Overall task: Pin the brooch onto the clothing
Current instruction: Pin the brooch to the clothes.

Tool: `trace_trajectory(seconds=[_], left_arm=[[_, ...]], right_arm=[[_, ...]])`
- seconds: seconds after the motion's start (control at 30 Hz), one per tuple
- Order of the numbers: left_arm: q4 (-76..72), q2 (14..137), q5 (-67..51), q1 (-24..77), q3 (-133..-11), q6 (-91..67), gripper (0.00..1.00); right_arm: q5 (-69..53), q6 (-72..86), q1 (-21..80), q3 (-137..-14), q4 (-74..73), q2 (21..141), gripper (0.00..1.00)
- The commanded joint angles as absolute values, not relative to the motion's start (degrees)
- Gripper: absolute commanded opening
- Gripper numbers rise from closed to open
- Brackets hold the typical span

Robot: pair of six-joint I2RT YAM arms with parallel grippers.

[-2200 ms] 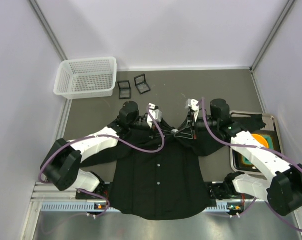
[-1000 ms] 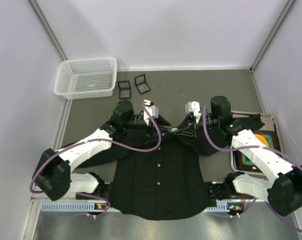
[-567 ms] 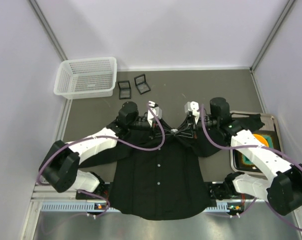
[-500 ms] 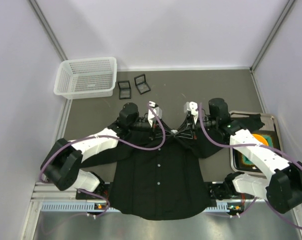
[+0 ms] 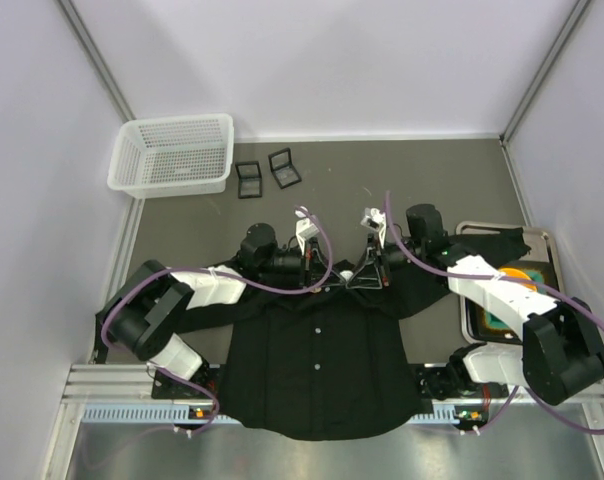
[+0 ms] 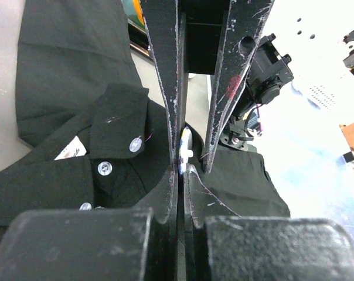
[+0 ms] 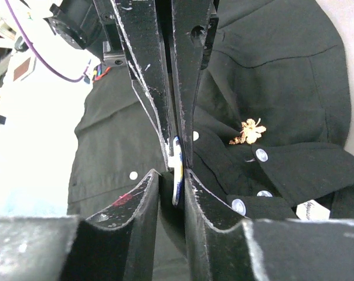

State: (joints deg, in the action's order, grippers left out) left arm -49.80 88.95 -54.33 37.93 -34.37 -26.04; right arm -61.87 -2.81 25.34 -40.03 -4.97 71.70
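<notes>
Left pincer (image 6: 180,170): now clamping closed on the brooch (image 6: 186,147), earlier gaping.
Right pincer (image 7: 172,172): gaping slightly around it.

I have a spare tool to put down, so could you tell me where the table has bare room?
Bare mat lies at the far side, between the small black cases and the right wall; a smaller patch between the basket and the shirt. Around the collar it is crowded.

Left end effector (image 6: 181,170), right end effector (image 7: 172,171) tip-to-tip over clothing (image 5: 317,370); bare table (image 5: 332,180) beyond
</notes>
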Motion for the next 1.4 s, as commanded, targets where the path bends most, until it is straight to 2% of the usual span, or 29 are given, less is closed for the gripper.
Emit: trace_trajectory(seconds=[0.0,0.23,0.37,0.4,0.5,0.67,1.07,1.27,1.37], left_arm=[[-54.49,88.86,-55.02,38.67,-34.37,-29.97,0.0],[-60.46,89.47,-56.6,38.41,-33.14,-33.39,0.0],[-63.45,90.17,-57.48,38.23,-32.34,-34.98,0.0],[-63.81,90.18,-57.48,38.15,-32.34,-35.15,0.0],[-64.94,91.14,-58.09,37.97,-32.95,-36.38,0.0],[-66.79,93.16,-59.5,37.53,-33.92,-38.66,0.0],[-69.17,93.87,-60.03,37.53,-34.54,-40.51,0.0],[-69.43,93.6,-60.03,37.53,-34.37,-40.52,0.0],[-69.43,93.69,-60.03,37.62,-34.28,-40.34,0.0]], right_arm=[[-62.67,2.02,25.58,-39.56,1.05,71.37,0.24],[-62.75,5.54,25.05,-39.29,2.37,71.54,0.27],[-64.77,4.58,22.59,-39.2,1.94,71.02,0.4],[-65.04,3.96,21.8,-39.29,1.5,70.41,0.48],[-65.57,-2.09,21.53,-39.64,-2.27,68.83,0.59],[-66.36,-6.68,21.62,-39.64,-5.1,65.92,0.63],[-65.65,-7.83,22.06,-37.53,-3.08,66.53,0.57],[-66.01,-2.99,22.68,-37.09,2.55,68.2,0.43],[-66.0,-0.36,23.03,-36.48,5.62,68.12,0.4]])
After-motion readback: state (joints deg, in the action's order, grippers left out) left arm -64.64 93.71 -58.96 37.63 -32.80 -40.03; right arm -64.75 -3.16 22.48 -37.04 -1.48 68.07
